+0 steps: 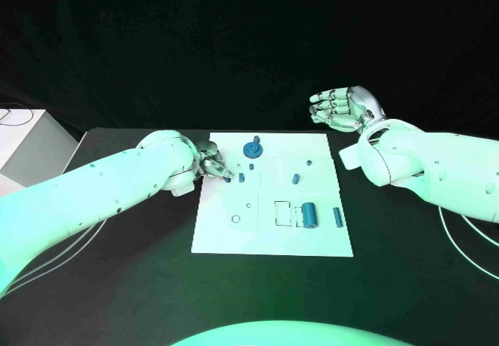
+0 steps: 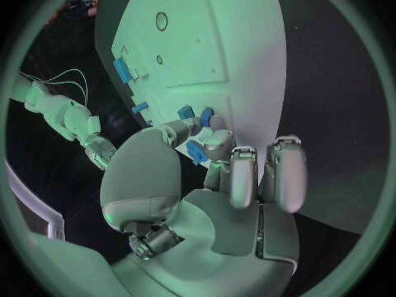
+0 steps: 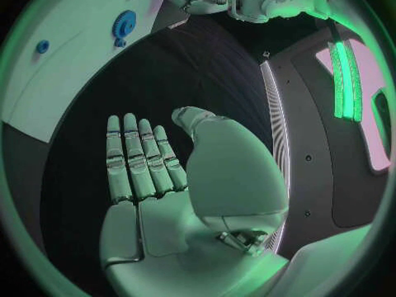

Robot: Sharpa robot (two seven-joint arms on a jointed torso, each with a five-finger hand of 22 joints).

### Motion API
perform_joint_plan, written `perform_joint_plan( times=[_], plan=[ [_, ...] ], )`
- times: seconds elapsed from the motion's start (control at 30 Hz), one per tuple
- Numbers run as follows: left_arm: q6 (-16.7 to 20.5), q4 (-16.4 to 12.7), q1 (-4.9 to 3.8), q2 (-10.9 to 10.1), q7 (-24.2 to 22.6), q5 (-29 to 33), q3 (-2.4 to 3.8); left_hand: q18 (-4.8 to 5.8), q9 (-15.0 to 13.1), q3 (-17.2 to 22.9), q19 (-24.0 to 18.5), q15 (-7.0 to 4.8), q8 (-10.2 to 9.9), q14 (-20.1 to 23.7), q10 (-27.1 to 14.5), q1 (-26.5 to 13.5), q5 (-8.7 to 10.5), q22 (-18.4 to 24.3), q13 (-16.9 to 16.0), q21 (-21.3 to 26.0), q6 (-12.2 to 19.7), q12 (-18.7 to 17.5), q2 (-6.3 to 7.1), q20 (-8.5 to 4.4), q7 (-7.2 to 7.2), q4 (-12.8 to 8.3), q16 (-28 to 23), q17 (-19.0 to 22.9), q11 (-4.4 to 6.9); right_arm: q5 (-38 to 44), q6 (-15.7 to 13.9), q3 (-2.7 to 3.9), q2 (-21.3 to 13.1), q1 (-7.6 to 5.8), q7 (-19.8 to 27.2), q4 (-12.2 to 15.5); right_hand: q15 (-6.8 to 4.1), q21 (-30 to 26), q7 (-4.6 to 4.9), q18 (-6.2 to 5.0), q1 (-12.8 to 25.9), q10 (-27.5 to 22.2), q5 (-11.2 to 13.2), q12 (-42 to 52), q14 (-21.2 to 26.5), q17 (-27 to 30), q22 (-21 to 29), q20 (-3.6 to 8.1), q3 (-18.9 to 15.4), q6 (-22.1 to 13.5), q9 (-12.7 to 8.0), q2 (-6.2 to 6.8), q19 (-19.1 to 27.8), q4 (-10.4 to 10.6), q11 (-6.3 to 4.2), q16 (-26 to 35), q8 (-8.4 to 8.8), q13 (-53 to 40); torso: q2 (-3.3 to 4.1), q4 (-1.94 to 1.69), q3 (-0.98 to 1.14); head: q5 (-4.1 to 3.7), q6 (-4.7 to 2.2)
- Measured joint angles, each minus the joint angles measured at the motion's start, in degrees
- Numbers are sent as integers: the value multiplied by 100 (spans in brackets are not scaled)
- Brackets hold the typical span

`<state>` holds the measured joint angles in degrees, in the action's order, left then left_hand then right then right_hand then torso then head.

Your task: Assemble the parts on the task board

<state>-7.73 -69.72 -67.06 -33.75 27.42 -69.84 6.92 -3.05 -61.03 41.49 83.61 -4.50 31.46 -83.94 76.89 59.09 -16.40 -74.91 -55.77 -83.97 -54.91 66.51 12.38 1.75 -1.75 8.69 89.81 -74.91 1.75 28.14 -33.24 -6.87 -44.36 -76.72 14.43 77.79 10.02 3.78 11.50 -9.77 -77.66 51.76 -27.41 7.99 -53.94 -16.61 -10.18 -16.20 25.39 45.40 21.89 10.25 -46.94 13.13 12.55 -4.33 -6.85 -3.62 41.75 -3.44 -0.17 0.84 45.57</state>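
Observation:
The white task board [image 1: 270, 234] lies mid-table. My left hand [image 1: 213, 166] hovers at its left edge; in the left wrist view the thumb and a finger pinch a small blue part [image 2: 195, 153] just off the board [image 2: 223, 39]. Another small blue part [image 1: 241, 177] stands on the board beside that hand. A blue gear [image 1: 253, 150] sits near the far edge, also seen from the right wrist [image 3: 125, 24]. A blue peg [image 1: 296, 178] stands mid-board. A large blue cylinder [image 1: 308, 214] and a thinner one [image 1: 337, 215] lie at the right. My right hand [image 1: 338, 108] is raised beyond the far right corner, its fingers [image 3: 136, 158] straight and holding nothing.
A white box [image 1: 26, 148] stands off the table's left side. Several empty holes and slots [image 1: 283, 213] mark the board's near half. Bare black table [image 1: 125, 288] surrounds the board.

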Motion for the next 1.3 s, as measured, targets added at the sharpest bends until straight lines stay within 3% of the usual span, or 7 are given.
perform_joint_plan(
  times=[0.5,0.7,1.3],
  plan=[
    [68,24,10,2,22,-13,-9,0,20,-596,0,0,-57,0,0,-120,21,0,0,0,0,0,-46,0,0,328,0,0,0,0,7,0,-3,0,-8,4,0,0,0,0,0,0,0,0,0,12,24,-20,0,0,-5,0,20,0,0,0,0,0,1,-1,2,-5,7],
    [63,35,11,4,25,-22,-10,0,20,-945,0,0,-70,0,0,-166,42,0,0,23,-31,0,0,0,-7,484,0,0,0,0,13,0,-6,0,-13,7,0,0,0,0,0,0,0,1,0,21,30,-20,0,0,-5,0,20,0,0,0,0,0,0,1,2,-7,9],
    [-4,51,3,18,25,-57,-5,0,27,-1455,1,0,-77,0,0,-166,65,0,0,22,-17,0,0,1,-21,777,0,0,0,0,42,0,-12,0,-28,20,0,0,0,0,0,16,0,-22,0,30,55,-32,0,0,-15,0,32,0,16,0,0,0,-3,-4,-6,-10,7]
  ],
)
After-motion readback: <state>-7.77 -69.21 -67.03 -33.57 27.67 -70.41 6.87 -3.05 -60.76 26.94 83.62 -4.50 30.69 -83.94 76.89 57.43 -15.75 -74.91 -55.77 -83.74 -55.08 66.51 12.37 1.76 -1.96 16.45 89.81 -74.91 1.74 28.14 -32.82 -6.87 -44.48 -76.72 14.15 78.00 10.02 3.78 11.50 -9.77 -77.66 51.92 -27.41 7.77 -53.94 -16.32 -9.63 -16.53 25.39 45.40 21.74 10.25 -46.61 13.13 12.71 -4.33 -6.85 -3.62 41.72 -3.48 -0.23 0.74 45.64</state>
